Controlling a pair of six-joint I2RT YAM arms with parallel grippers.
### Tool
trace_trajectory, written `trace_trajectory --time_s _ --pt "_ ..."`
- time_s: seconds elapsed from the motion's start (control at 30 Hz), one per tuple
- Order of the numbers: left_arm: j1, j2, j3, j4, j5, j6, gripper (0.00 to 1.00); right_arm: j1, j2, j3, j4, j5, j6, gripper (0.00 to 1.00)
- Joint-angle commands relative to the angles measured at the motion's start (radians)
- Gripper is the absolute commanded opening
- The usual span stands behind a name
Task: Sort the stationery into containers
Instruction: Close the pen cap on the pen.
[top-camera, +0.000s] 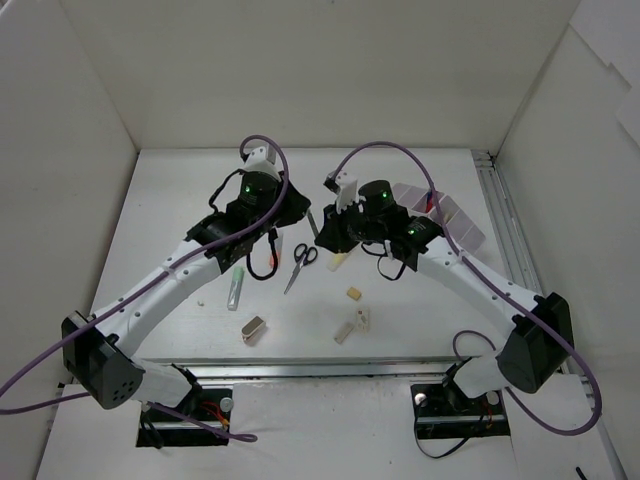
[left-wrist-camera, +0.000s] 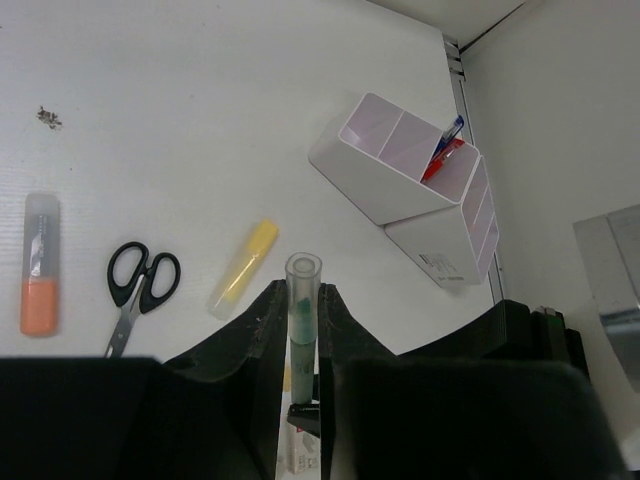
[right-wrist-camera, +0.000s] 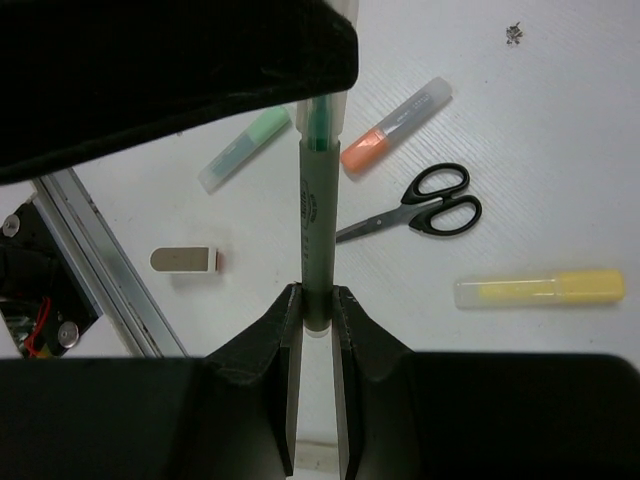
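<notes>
Left wrist: tray (left-wrist-camera: 352, 182) holds pens (left-wrist-camera: 447, 148); left fingers (left-wrist-camera: 262, 335) and right fingers (right-wrist-camera: 285, 335) clamp one marker (left-wrist-camera: 302, 300).

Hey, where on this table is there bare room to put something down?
Bare: the far strip of table along the back wall, and the near patch between the erasers and the right arm. Crowded: the centre, around the scissors, green marker and metallic block.
</notes>
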Motion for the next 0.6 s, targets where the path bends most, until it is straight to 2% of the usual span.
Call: trace_trajectory --time_s 0.0,0.27,0.3,0.4,0.57 --pt "-0.004 -0.027 -0.007 0.06 0.051 0.005 0.0 -0.012 0.021 0.084 0.193 0.024 0.02 0.0" --pt "-0.023 -0.007 -0.033 0.072 0.08 0.03 0.0 -0.031 0.045 0.082 0.353 0.047 0.08 0.0" --pt "-0.023 0.001 -0.033 0.072 0.135 0.043 0.0 -0.04 0.044 0.084 0.363 0.042 0.078 0.0" --pt "-0.044 0.012 -0.038 0.062 0.181 0.108 0.0 -0.051 0.032 0.098 0.366 0.05 0.057 0.0" --pt "-0.099 0.024 -0.067 0.011 0.171 0.195 0.0 -0.065 -0.008 0.113 0.338 0.056 0.008 0.0"
